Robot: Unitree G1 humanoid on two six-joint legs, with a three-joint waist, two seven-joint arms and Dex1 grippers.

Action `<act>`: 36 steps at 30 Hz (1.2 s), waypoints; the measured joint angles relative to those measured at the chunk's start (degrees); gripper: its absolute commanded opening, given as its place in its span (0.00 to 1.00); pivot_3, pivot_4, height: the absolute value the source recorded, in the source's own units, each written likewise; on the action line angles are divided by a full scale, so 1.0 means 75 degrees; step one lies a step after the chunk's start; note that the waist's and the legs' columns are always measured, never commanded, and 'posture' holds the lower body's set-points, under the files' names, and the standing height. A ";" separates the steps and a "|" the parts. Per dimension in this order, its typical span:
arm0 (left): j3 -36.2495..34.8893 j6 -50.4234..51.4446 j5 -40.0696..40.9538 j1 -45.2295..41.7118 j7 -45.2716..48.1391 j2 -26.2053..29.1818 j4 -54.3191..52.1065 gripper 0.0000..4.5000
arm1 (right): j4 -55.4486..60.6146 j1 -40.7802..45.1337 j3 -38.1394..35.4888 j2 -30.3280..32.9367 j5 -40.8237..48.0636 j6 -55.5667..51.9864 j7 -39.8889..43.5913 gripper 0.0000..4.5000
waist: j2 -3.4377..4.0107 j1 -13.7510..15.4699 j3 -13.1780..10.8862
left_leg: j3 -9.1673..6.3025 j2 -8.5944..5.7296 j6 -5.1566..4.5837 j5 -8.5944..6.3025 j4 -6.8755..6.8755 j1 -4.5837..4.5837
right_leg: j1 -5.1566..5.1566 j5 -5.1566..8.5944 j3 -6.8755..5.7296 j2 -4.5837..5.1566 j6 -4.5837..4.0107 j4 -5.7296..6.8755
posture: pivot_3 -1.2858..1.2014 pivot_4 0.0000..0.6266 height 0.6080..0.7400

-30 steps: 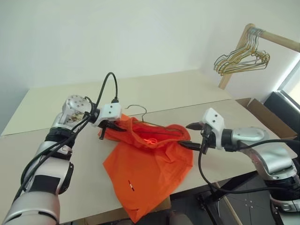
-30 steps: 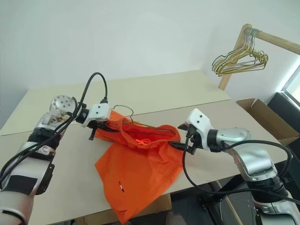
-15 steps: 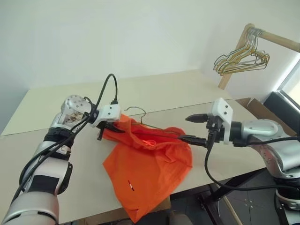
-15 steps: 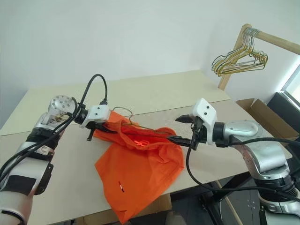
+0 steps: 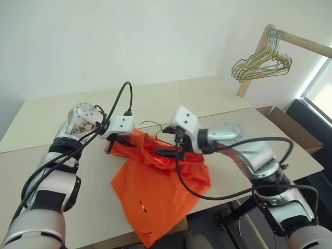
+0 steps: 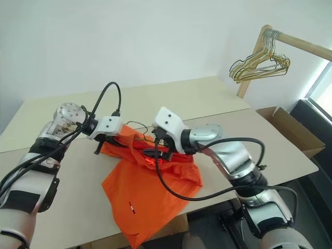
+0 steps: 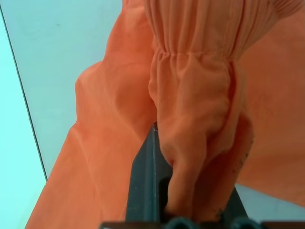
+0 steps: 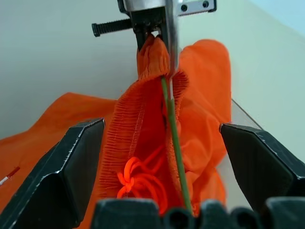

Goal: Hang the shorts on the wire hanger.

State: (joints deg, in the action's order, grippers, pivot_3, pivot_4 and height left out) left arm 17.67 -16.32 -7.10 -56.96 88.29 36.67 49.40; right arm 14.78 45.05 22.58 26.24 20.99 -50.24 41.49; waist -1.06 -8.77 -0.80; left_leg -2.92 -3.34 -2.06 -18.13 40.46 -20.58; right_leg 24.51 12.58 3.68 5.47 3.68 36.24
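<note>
Left pincer (image 5: 115, 142) clamped tight on the gathered waistband of the shorts (image 5: 155, 192), holding that edge up off the tabletop (image 5: 62, 181); rest of the shorts drape toward 5 o'clock and over the near tabletop edge. Right pincer (image 5: 167, 145) spread wide, grips nothing, at the waistband opening, 3 o'clock of the left pincer. Wire hanger (image 8: 172, 129) runs between its fingers, hook (image 5: 150, 124) poking out at 12 o'clock.

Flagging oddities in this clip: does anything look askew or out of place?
Yes: the shorts hang bunched from the left gripper, one leg drooping over the table edge; the wire hanger runs crookedly through the waistband.
</note>
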 measured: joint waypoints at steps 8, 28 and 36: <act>0.0003 -0.0014 -0.0007 -0.0021 0.0001 -0.0015 0.0027 0.00 | -0.0491 0.0300 0.0189 -0.0126 -0.0329 0.0000 0.0237 0.46 | 0.0000 -0.0245 0.0000 | -0.0012 0.0004 -0.0004 -0.0002 0.0000 -0.0005 | 0.0004 0.0000 -0.0007 -0.0005 0.0000 0.0001 | 0.45 0.00 1.00; -0.0215 0.0008 0.0395 -0.0016 0.0362 0.0036 -0.0035 0.36 | -0.0832 0.0485 0.0200 -0.0255 -0.0640 0.0103 0.0841 0.00 | 0.0002 -0.0401 0.0000 | -0.0022 -0.0002 0.0013 0.0008 0.0031 -0.0079 | 0.0093 0.0000 -0.0008 0.0001 -0.0001 0.0090 | 0.46 0.00 1.00; -0.0517 0.0238 0.0616 -0.0352 0.0382 0.0104 0.0225 0.92 | -0.0797 0.0392 0.0193 -0.0093 -0.0664 0.0353 0.1140 0.00 | 0.0002 -0.0409 0.0000 | -0.0022 -0.0006 0.0012 0.0007 0.0036 -0.0080 | 0.0091 0.0000 -0.0010 0.0002 0.0000 0.0090 | 0.46 0.00 1.00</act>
State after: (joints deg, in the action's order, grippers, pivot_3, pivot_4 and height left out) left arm 13.79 -14.53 -2.48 -59.60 91.16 37.44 51.09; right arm 8.81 47.99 24.03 25.54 16.01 -47.59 50.04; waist -1.04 -11.84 -0.79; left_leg -3.08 -3.39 -1.97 -18.07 40.74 -21.18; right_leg 25.19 12.58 3.60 5.49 3.68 36.92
